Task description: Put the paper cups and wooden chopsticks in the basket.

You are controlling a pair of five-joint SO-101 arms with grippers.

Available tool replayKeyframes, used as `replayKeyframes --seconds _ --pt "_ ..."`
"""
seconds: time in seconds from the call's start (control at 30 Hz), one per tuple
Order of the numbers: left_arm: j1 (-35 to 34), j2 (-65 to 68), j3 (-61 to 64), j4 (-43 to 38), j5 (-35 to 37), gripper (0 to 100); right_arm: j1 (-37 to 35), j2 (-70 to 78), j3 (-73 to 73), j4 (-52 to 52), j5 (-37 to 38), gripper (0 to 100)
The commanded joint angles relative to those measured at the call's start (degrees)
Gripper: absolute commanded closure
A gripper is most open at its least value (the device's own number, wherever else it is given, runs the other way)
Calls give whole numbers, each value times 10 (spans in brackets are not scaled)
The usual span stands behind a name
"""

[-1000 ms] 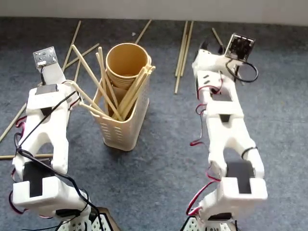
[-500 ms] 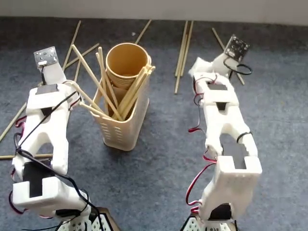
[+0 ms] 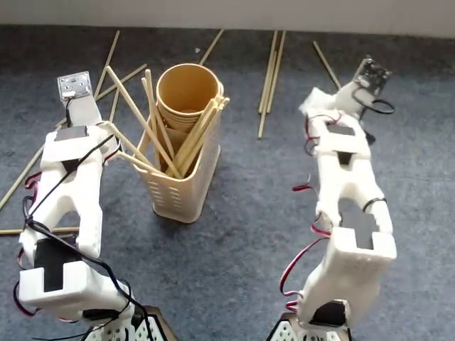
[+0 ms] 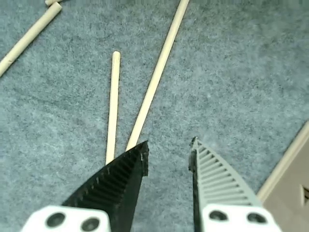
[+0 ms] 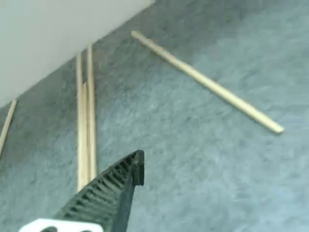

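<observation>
A cream slotted basket (image 3: 181,186) stands on the grey carpet. It holds stacked paper cups (image 3: 187,91) and several wooden chopsticks (image 3: 146,128) that lean out of it. My left gripper (image 4: 169,145) is open and low over the carpet beside the basket. Two loose chopsticks (image 4: 114,104) lie just ahead of its black finger (image 4: 123,176). My right gripper (image 3: 318,103) hovers at the far right and is open. Bare carpet shows beside its black finger (image 5: 116,188). A single chopstick (image 5: 207,83) and a bundle (image 5: 84,123) lie beyond it.
More loose chopsticks lie at the back: a bundle of three, one (image 3: 212,46) behind the basket, one (image 3: 325,62) near my right arm. Others lie at the left edge (image 3: 18,186). A pale wall (image 5: 53,34) borders the carpet's far side.
My right arm has swung outward to the right, away from the three chopsticks at the back. The left arm has barely shifted. The basket and its contents are unchanged.
</observation>
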Motion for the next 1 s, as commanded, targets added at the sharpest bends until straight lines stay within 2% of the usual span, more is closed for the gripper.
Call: replayKeyframes --seconds 0.0,0.13,0.23,0.33,0.47,0.57,0.67,0.77,0.87,0.97 --pt "10 -3 -3 -8 -9 825 86 -23 -30 -11 0 399" --pt "13 -3 0 -20 -8 825 127 -27 -44 67 4 399" --pt "13 -3 0 -21 -8 825 129 -4 -76 80 7 400" --pt "13 -3 1 -23 -8 825 104 59 -119 85 62 433" --pt "12 -3 1 -23 -9 825 85 144 -193 85 127 539" --pt "13 -3 1 -23 -9 825 81 187 -265 85 101 629" --pt "15 -3 1 -24 -9 825 54 210 -326 121 -4 705" --pt "17 -3 1 -24 -9 825 7 218 -396 189 -109 720" --pt "17 -3 2 -24 -9 825 -33 226 -476 232 -88 712" --pt "18 -3 2 -24 -10 825 -62 250 -540 250 -72 650"
